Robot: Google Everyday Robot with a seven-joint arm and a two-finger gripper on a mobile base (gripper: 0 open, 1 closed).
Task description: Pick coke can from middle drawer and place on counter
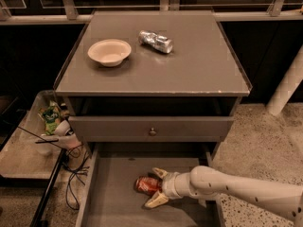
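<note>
The coke can [146, 185] lies on its side on the floor of the open middle drawer [113, 193], red-orange with a metal end. My gripper [157, 187] reaches in from the right on a pale arm. Its two pale fingers are spread open, one above and one below the can's right end, so the can sits between them. The counter [189, 65] is the grey cabinet top above.
A cream bowl [109, 52] and a crinkled silver can [155, 41] sit on the counter. A narrow shut drawer front with a small knob [152, 131] is above the open drawer. A low side table with clutter [47, 126] and cables stands at left.
</note>
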